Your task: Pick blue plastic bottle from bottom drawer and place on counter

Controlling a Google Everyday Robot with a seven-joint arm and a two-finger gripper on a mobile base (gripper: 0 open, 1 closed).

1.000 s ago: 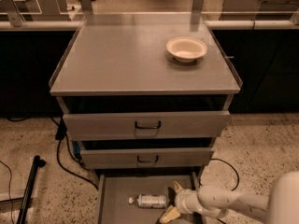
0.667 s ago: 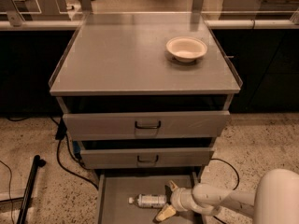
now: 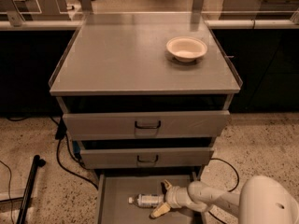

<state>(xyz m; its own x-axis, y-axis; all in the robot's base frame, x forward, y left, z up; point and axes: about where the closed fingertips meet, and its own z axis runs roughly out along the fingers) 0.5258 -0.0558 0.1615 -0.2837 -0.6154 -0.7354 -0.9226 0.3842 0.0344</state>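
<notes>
The small clear plastic bottle with a white cap and pale bluish label [image 3: 145, 200] lies on its side on the floor of the open bottom drawer, a shallow grey metal tray [image 3: 108, 192] pulled out below the two upper drawers with black handles [image 3: 147, 124]. Its cap points left and its base points right, toward the robot. Compared with a second ago, the white arm [image 3: 210, 197] reaches further left across the drawer, while the bottle lies where it was. This brings the two-finger gripper [image 3: 163, 199] right up to the bottle's base. Its pale fingers [image 3: 159, 212] are spread wide, one behind the bottle and one in front, and the base end appears to sit just inside the gap. They have hold of nothing yet. By my reading the approach is almost finished and the grasp is the step in hand. The next move is probably a slight push further along the body before the fingers close, since a grip on the very end could let the round bottle swivel or slip. The flat grey metal tabletop [image 3: 121, 55] of the cabinet, where the bottle must go, carries a shallow white bowl [image 3: 186, 47] near its right rear corner, so the lift and placing are all still to come.
</notes>
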